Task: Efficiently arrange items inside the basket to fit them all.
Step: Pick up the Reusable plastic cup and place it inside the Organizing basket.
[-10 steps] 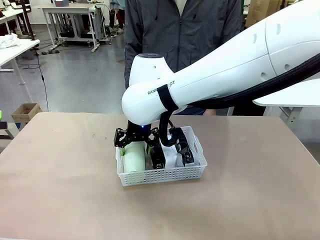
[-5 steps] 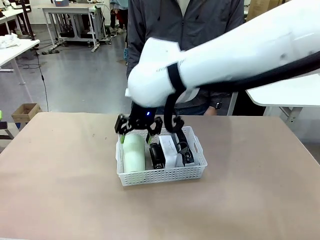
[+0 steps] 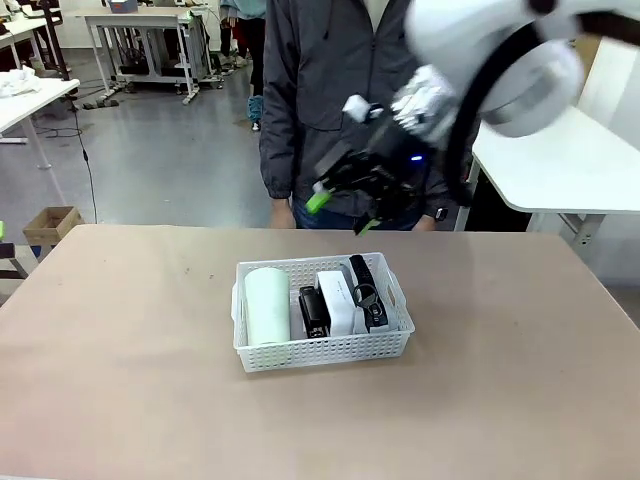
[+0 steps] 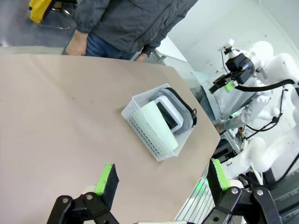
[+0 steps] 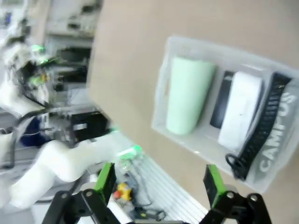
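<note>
Right gripper (image 3: pixel 345 205) hangs open and empty above the white basket (image 3: pixel 325 350) mid-tabletop, where cup (image 3: pixel 267 305), stapler (image 3: pixel 314 312), box (image 3: pixel 338 302) and pouch strap (image 3: pixel 362 290) sit packed; a careless descent could likely knock them askew.

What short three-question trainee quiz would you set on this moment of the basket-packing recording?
1. True or false: the pale green tall plastic cup lies on its side in the white perforated plastic basket.
2. Which item lies directly beside the cup? A) the black stapler B) the white rectangular box C) the grey soft pouch with black strap
3. Fill in: the right claw hangs above the basket, its jaws ___.

Key: 1 true; 2 A; 3 open.
</note>
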